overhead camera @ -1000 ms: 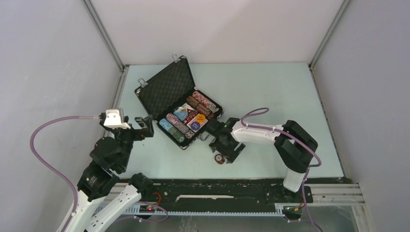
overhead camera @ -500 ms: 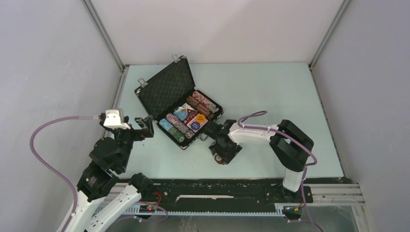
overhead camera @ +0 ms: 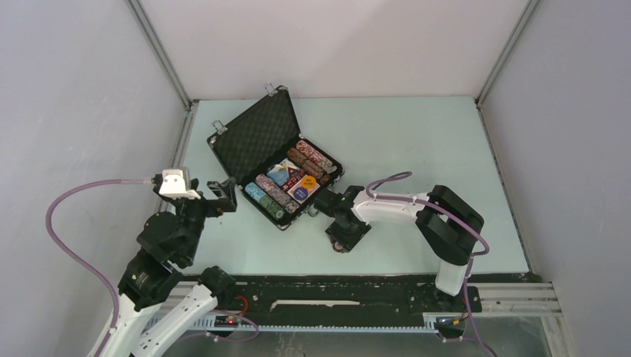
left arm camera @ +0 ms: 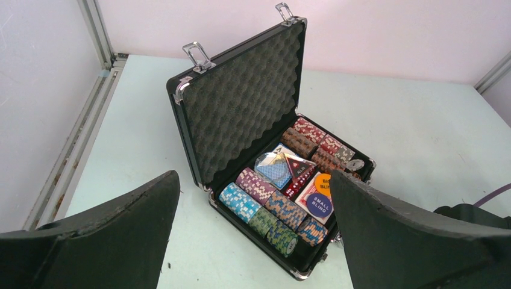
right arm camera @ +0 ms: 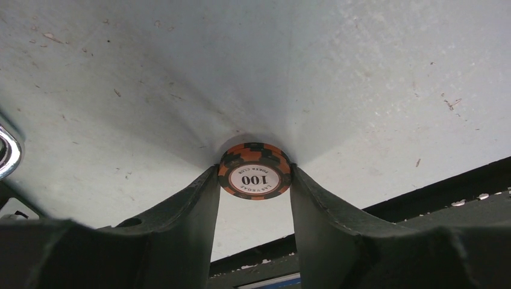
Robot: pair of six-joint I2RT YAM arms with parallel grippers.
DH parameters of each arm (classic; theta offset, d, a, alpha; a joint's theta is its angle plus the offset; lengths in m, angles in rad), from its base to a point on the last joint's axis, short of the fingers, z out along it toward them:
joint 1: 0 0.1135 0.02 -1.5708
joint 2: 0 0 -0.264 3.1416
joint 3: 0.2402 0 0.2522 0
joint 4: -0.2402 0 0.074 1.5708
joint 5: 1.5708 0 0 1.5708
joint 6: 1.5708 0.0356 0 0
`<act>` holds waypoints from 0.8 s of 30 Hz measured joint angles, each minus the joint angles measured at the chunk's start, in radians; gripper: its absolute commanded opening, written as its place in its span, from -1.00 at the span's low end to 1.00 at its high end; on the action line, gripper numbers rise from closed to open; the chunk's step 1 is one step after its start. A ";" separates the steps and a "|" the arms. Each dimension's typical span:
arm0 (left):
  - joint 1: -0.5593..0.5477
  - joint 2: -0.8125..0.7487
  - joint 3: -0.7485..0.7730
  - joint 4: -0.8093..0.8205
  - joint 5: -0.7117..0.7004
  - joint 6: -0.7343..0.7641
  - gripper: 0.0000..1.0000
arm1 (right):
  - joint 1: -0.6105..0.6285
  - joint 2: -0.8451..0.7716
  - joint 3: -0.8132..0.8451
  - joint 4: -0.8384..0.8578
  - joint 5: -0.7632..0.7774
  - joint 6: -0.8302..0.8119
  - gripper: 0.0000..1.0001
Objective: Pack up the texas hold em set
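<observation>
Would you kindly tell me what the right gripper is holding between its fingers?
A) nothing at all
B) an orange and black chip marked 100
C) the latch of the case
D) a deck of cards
B: in the right wrist view, the chip marked 100 sits pinched between the two fingers of the right gripper.

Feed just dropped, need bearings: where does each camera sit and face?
Top external: above and behind the bases, looking down on the table; both arms show.
Left wrist: on the left arm, facing the open briefcase; left gripper open.
Right wrist: facing the table; right gripper shut on the orange chip.
Shared: top and left wrist both show the briefcase.
</observation>
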 measured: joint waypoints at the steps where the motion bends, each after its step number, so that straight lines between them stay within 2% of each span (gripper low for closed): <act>1: 0.000 0.000 0.000 0.000 0.000 0.000 1.00 | 0.000 -0.004 -0.005 0.003 0.000 0.002 0.06; 8: 0.000 0.000 0.000 0.000 0.000 0.000 1.00 | 0.000 -0.012 -0.016 0.013 0.000 0.003 -0.01; 18: -0.001 0.001 0.000 0.000 0.000 0.000 1.00 | -0.006 -0.014 -0.017 0.013 0.007 -0.019 -0.35; 21: -0.001 0.005 0.000 0.000 0.000 0.000 1.00 | -0.006 -0.017 -0.018 0.012 0.016 -0.039 -0.36; 24: -0.001 0.014 0.000 0.000 0.002 0.000 1.00 | -0.011 -0.022 -0.022 0.010 0.033 -0.070 -0.50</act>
